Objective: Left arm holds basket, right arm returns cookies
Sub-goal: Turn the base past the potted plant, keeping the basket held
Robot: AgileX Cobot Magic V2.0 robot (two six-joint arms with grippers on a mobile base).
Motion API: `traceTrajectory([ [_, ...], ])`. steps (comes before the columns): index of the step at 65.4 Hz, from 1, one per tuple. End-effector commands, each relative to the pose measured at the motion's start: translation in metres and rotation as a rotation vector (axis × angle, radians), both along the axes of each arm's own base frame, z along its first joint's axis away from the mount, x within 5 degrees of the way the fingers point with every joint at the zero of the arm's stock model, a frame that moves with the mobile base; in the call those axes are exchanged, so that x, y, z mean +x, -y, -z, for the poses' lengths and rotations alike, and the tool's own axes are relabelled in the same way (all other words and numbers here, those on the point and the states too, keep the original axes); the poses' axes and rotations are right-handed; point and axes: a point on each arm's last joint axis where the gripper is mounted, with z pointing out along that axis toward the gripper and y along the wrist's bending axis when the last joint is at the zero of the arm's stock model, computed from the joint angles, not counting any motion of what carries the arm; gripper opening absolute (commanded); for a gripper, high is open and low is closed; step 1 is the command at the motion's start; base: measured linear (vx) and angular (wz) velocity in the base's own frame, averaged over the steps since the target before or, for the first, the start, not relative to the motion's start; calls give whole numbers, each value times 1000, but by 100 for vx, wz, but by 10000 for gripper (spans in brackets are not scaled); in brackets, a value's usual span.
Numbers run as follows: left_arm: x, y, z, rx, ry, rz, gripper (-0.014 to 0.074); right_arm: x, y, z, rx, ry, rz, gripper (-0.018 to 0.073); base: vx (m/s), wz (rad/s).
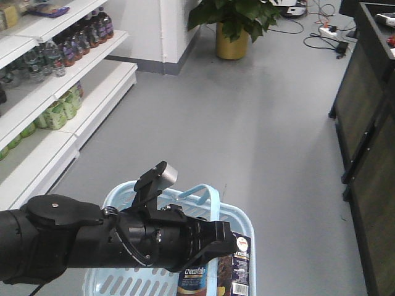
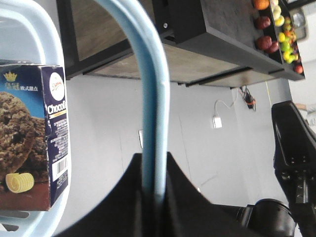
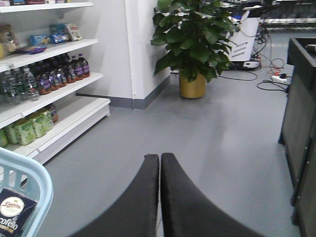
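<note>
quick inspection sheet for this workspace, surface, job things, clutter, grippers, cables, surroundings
surface: grey floor, smooth and dry-looking
job's things: light-blue basket held by its handle; cookies box stands upright inside it, at the right end
clutter: nothing seen
grippers: left gripper shut on the basket handle; right gripper shut, holding nothing
cables: cables and a power strip lie on the floor at the far end
surroundings: shelves with bottled drinks on the left, potted plant ahead, dark cabinet on the right
</note>
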Motion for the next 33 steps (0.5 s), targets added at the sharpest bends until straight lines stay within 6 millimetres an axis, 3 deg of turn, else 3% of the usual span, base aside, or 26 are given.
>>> traceTrajectory([
  [1, -4, 2, -24, -91, 24, 18, -6, -1, 0, -8, 3, 89, 1, -9, 11, -44],
  [33, -4, 2, -24, -91, 24, 18, -6, -1, 0, -8, 3, 89, 1, -9, 12, -42],
])
